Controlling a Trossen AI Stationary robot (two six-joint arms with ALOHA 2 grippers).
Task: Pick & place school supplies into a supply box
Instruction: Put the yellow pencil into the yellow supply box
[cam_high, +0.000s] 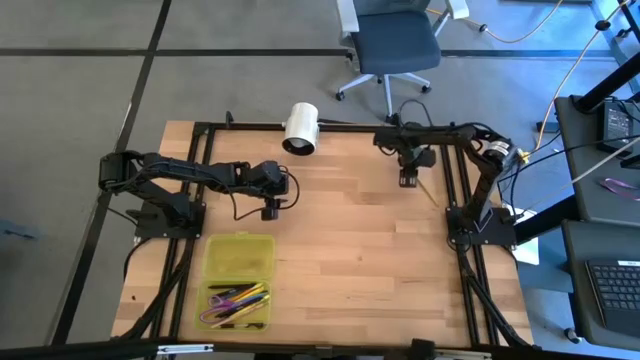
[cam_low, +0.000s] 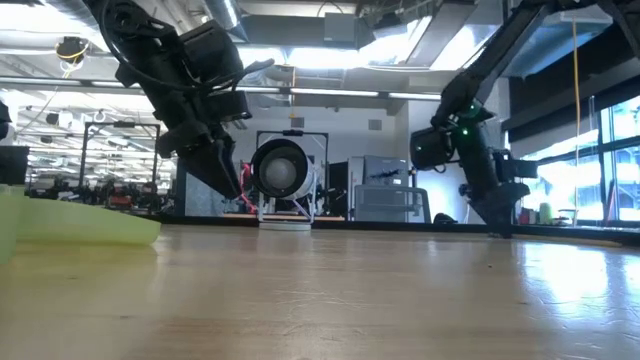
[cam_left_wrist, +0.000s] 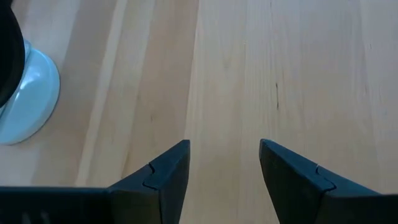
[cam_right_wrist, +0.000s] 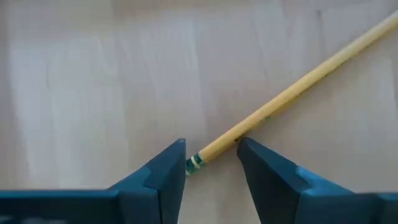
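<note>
A yellow pencil (cam_right_wrist: 292, 87) with a green-banded end lies flat on the table (cam_high: 350, 250) at the far right (cam_high: 429, 190). My right gripper (cam_right_wrist: 211, 149) is open, pointing down low over the table, with its fingertips on either side of that banded end. My left gripper (cam_left_wrist: 224, 146) is open over bare wood left of centre (cam_high: 270, 212), with nothing between its fingers. The supply box (cam_high: 240, 255) lies open near the front left. Pens, pencils and purple-handled scissors (cam_high: 238, 300) lie in its near half. My right gripper stands over the pencil's banded end (cam_right_wrist: 198, 160), coming from above with its fingers across the pencil. The gap between the fingers is much wider than the pencil. One fingertip (cam_right_wrist: 244, 148) overlaps the pencil's edge; whether it touches, I cannot tell. The pencil lies on the table.
A white cylinder (cam_high: 300, 128) stands at the table's far edge, between the two arms; its base shows in the left wrist view (cam_left_wrist: 28, 93). Black frame rails (cam_high: 460, 180) run along the table's sides. Open wood lies between the box and the right arm.
</note>
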